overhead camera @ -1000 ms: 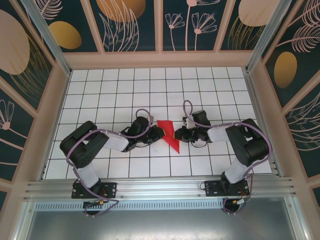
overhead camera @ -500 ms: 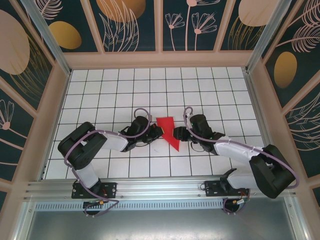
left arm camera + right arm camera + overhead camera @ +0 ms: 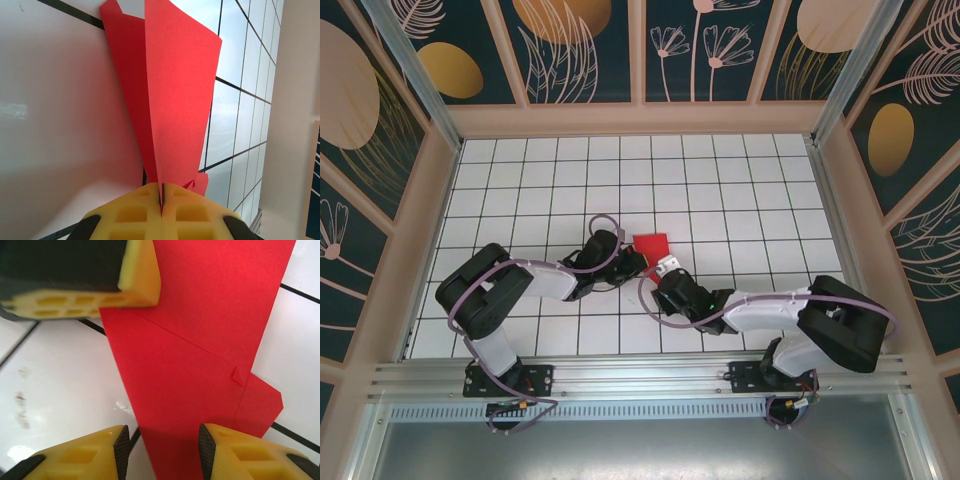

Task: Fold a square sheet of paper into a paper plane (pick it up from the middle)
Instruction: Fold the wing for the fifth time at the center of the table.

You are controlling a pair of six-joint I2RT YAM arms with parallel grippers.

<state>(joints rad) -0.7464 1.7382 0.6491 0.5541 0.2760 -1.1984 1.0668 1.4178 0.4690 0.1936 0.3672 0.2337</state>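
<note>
The red paper point(image 3: 175, 90) is thin and matt, smooth, with sharp creases, and light glows faintly through a single layer. The counter point(image 3: 740, 190) is glossy white, ruled with fine black lines, and it throws soft reflections. The left hand point(image 3: 161, 200) has yellow pads of matt, rubbery-looking plastic moulded with square pockets. The right hand point(image 3: 161, 445) has the same, edged in black. The left arm point(image 3: 545, 280) and right arm point(image 3: 770, 310) wear smooth grey-white and black plastic shells. The rail point(image 3: 640, 375) is brushed metal.
</note>
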